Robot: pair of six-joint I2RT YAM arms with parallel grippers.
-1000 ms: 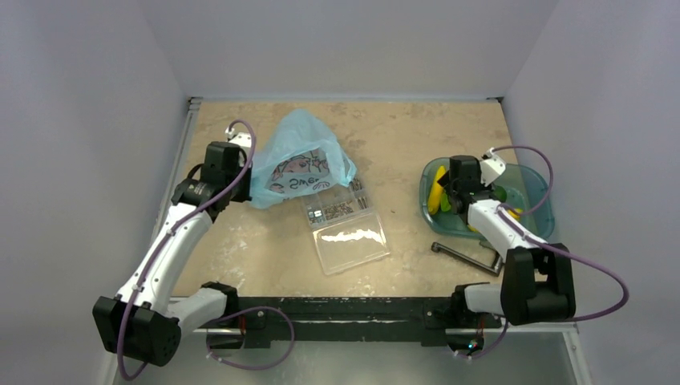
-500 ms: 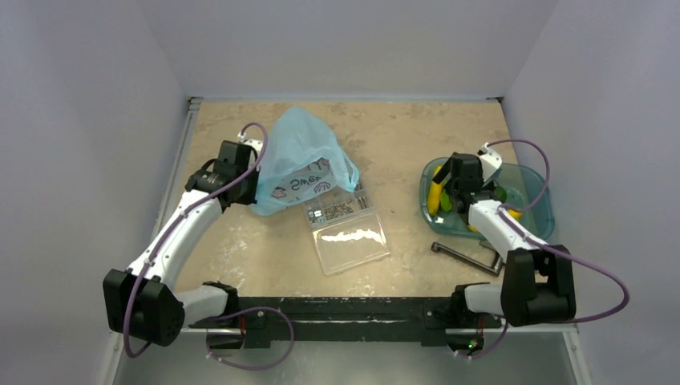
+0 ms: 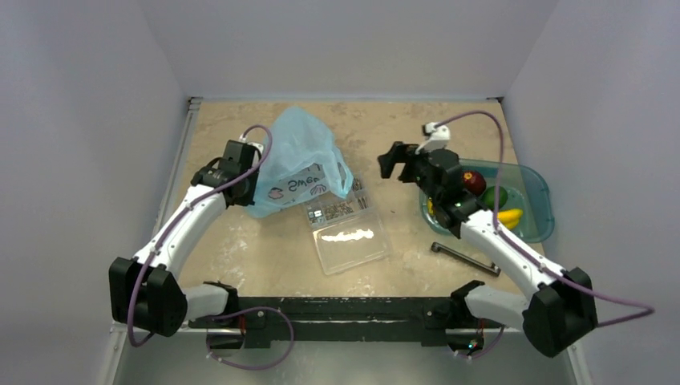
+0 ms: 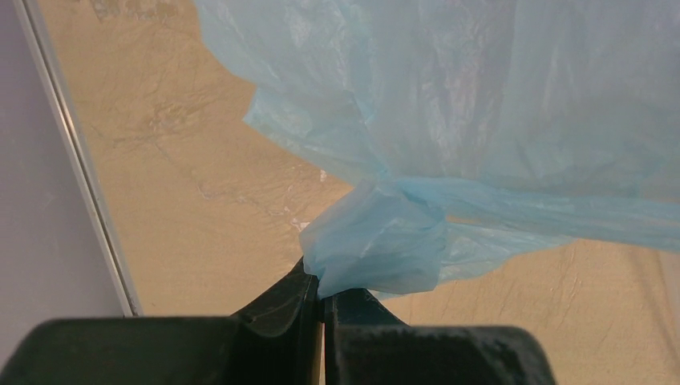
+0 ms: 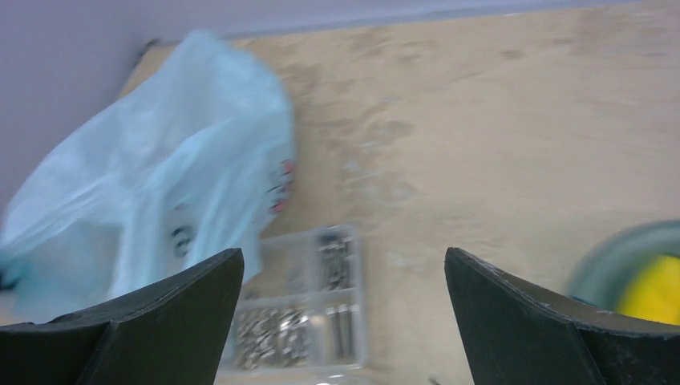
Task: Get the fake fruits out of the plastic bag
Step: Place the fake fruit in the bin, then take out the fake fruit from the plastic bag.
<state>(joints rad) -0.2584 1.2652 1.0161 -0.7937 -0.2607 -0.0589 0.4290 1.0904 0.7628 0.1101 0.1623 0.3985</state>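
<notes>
The light-blue plastic bag stands at the back left of the table, its white printed panel facing the front. My left gripper is shut on a bunched corner of the bag at its left side and holds it up. My right gripper is open and empty, raised above the table between the bag and the teal tray. The bag also shows in the right wrist view. Fake fruits lie in the tray: a dark red one, a green one and a yellow banana.
A clear plastic box with small metal parts lies just in front of the bag and shows in the right wrist view. A black hex key lies in front of the tray. Walls enclose the table on three sides.
My right gripper has left the tray and swung up and left toward the bag, open. My left gripper has lowered slightly, still holding the bag, which has tilted.
</notes>
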